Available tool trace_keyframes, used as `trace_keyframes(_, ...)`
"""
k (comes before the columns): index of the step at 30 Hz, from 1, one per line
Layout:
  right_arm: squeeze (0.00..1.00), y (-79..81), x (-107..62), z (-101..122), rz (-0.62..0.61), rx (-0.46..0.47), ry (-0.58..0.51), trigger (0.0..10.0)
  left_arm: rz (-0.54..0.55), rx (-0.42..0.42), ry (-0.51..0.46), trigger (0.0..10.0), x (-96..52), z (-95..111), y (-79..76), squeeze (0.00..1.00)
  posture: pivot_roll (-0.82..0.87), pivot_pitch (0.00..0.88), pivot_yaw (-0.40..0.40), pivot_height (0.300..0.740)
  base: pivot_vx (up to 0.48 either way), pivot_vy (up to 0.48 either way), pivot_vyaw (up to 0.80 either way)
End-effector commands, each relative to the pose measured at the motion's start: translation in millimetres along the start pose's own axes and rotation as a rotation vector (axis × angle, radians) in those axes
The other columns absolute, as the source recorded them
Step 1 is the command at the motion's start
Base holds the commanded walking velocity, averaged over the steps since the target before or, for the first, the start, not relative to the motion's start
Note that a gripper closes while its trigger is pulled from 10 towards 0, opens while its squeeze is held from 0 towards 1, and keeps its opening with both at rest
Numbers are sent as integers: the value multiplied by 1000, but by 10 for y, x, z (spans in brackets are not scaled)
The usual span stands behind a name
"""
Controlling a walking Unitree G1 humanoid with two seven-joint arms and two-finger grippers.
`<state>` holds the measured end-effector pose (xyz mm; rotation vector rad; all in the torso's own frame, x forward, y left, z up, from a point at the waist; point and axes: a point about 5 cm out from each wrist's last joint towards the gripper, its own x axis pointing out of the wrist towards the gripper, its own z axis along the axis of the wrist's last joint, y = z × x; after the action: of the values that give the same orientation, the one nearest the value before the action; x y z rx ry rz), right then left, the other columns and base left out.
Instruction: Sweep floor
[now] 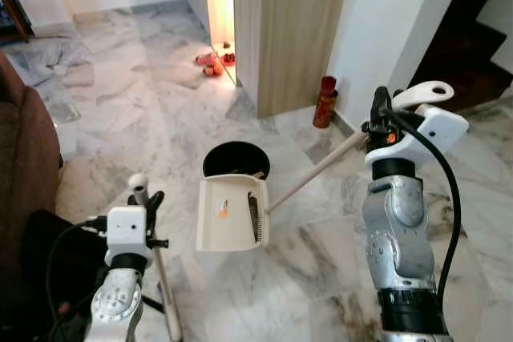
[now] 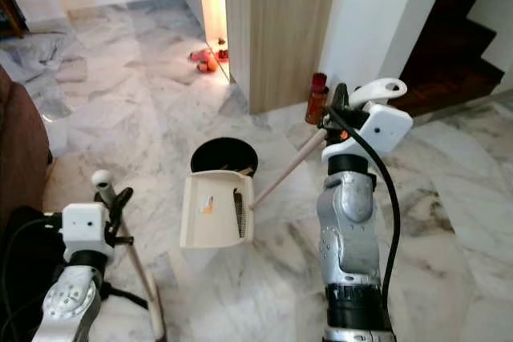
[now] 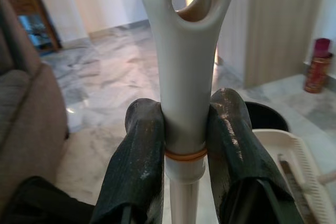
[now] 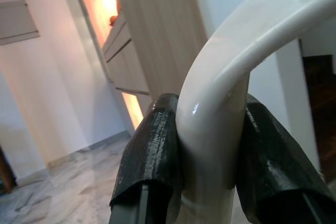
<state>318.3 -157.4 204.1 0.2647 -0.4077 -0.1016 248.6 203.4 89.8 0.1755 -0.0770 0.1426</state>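
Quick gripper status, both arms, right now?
Left gripper: shut on the broom handle.
Right gripper: shut on the dustpan handle, dustpan tipped by the black bin.

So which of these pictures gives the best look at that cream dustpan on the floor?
The left eye view: the dustpan sits whole, tipped at the black bin, its long handle running up to the right gripper. The right eye view shows much the same. The left wrist view catches only its ribbed edge; the right wrist view shows just its handle's curved top, clamped.
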Motion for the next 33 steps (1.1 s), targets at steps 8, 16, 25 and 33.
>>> trace_keyframes(8, 0, 117, 52, 193, 31, 46, -83, 10000, 64, 21, -70, 10000, -50, 155, 110, 0, 140, 44, -21, 740, 281, 0, 0)
trace_keyframes(16, 0, 170, 77, 223, 49, 44, -91, 10000, 86, 21, -66, 10000, -58, 153, 124, 0, 141, 46, -27, 740, 280, 0, 0)
trace_keyframes(25, 0, 210, 72, 231, 68, 51, -88, 10000, 94, 16, -71, 10000, -44, 170, 114, 0, 141, 48, -29, 740, 279, 0, 0)
trace_keyframes(33, 0, 229, 72, 241, 76, 59, -87, 10000, 98, 16, -70, 10000, -60, 165, 112, 0, 140, 41, -29, 740, 280, 0, 0)
